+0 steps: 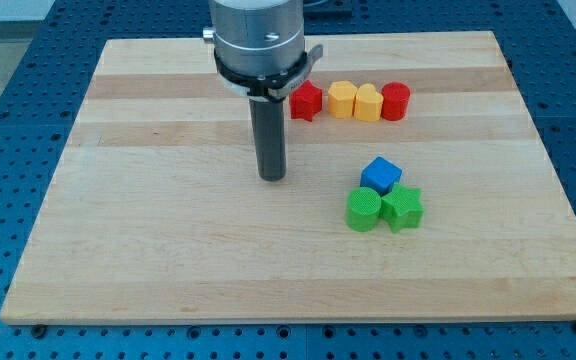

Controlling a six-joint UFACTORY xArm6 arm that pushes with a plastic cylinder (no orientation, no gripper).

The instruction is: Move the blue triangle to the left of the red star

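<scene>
The red star (307,100) lies near the view's top centre, at the left end of a row of blocks. My tip (272,177) rests on the board below and left of the red star, well apart from it. The only blue block I see is a blue cube (380,175), to the right of my tip. No blue triangle shows; the arm's body (258,40) hides part of the board at the top.
To the right of the red star are a yellow hexagon (342,99), a yellow heart-like block (368,102) and a red cylinder (395,101). A green cylinder (364,210) and a green star (402,207) touch the blue cube from below. The wooden board (118,220) has edges all round.
</scene>
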